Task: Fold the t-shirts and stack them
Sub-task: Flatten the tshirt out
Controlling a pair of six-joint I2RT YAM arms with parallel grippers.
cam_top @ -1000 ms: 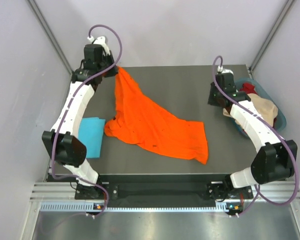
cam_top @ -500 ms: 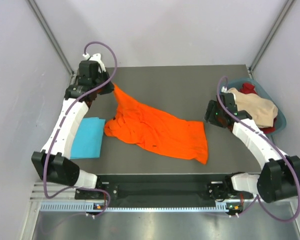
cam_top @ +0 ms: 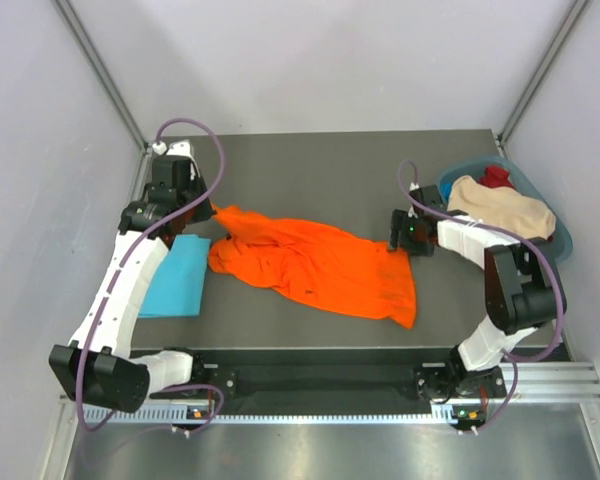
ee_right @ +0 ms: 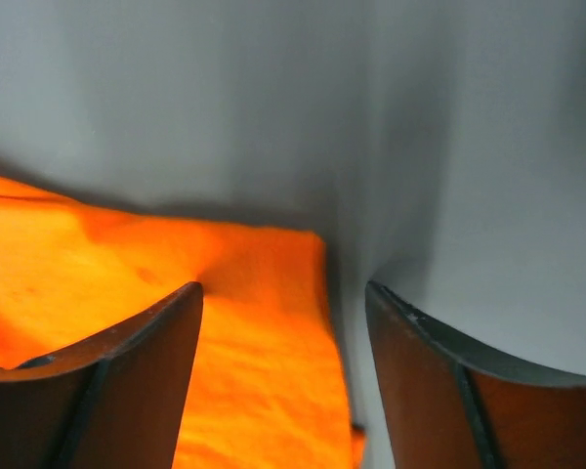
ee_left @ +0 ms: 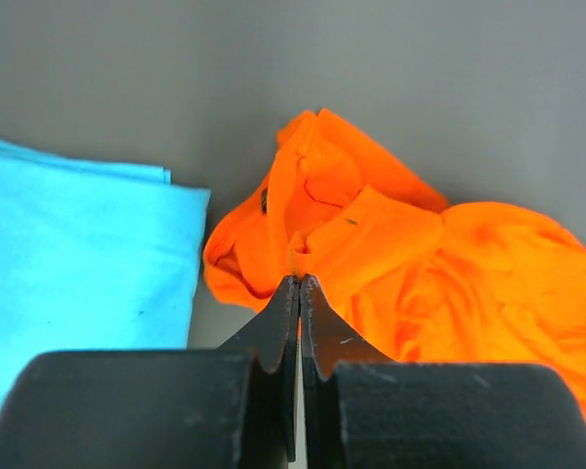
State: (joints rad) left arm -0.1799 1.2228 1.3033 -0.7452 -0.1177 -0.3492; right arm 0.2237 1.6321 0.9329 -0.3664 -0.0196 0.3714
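Looking across the dark desk, we see the orange t-shirt lying crumpled over its middle, running from a bunched heap at the left to a flatter hem at the near right. Left of it, right beside the bunched end, lies the turquoise t-shirt, folded flat near the desk's left edge. A blue tub of beige and red cloth sits at the desk's right edge, toward the far side. Our left claw has its fingers pressed together on a raised fold at the orange shirt's far left end, with the turquoise shirt to its left. Our right claw hangs with its fingers apart over the orange shirt's far right corner. The cloth edge lies between them, and we cannot tell whether they touch it.
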